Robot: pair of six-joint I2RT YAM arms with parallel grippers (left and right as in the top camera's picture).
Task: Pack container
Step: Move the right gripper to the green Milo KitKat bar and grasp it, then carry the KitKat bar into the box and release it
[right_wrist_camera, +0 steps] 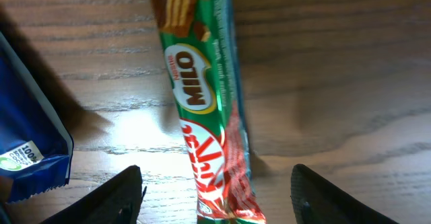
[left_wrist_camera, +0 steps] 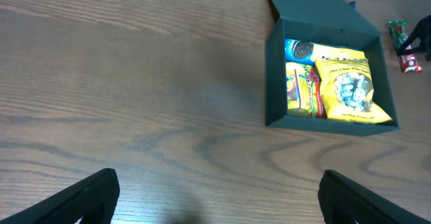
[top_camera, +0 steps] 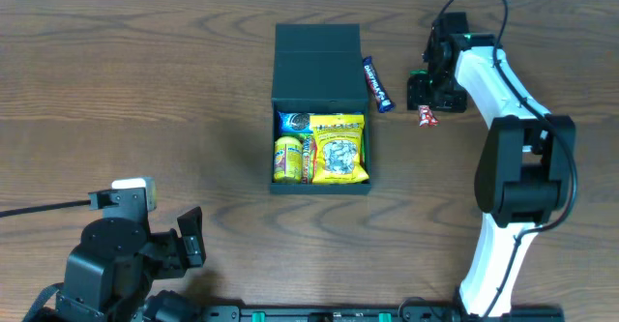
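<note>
The container [top_camera: 317, 66], a dark box with its flap lid folded back, stands mid-table. Inside lie a large yellow snack packet [top_camera: 338, 150], a blue packet [top_camera: 293, 122] and a small yellow packet [top_camera: 287, 160]. To its right, a green-and-red Milo wafer bar [right_wrist_camera: 199, 83] lies on the wood. My right gripper [right_wrist_camera: 219, 197] hangs over the bar's red end, open, one finger on each side and neither touching it. My left gripper [left_wrist_camera: 219, 197] is wide open over bare wood near the front left, holding nothing, far from the container [left_wrist_camera: 330, 124].
A dark blue snack bar [top_camera: 376, 83] lies between the box and the Milo bar [top_camera: 427, 117]; its end shows in the right wrist view as a blue wrapper [right_wrist_camera: 27, 143]. The right arm [top_camera: 513, 167] runs along the table's right side.
</note>
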